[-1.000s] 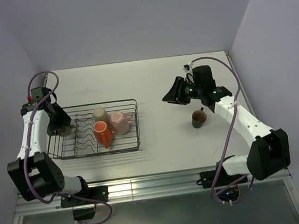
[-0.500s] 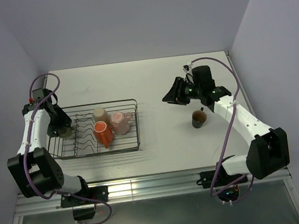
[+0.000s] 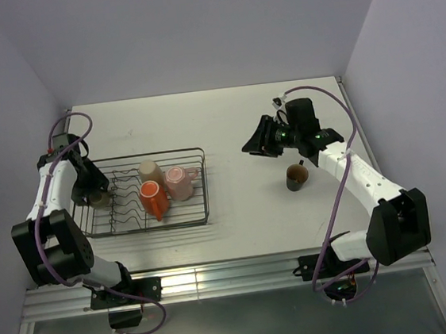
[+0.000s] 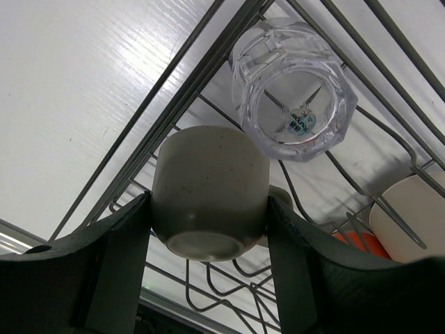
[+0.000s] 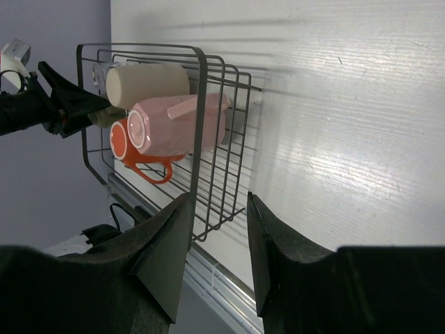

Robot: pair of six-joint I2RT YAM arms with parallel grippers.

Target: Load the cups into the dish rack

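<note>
Dish rack (image 3: 206,186) sits at 9 o'clock on the table (image 3: 234,118) in the overhead view. It holds the beige tumbler (image 3: 150,172), pink mug (image 3: 178,182) and orange mug (image 3: 152,198) close together near its middle. The left gripper (image 3: 92,193) is down at the rack's 9 o'clock end. The dark brown mug (image 3: 297,177) stands on the table at 3 o'clock, well apart from the rack. The right gripper (image 3: 254,144) hangs near that mug, at its 10 o'clock.

From the left wrist, the left gripper (image 4: 208,203) is clenched on the small olive-green cup (image 4: 208,181), one finger (image 4: 118,257) against each side, over the rack wires. The small clear glass (image 4: 292,90) lies just beside the cup at 1 o'clock.

From the right wrist, the right gripper (image 5: 219,209) is released, fingers (image 5: 163,257) spread over bare table and grasping nothing. The rack shows at 10 o'clock.
</note>
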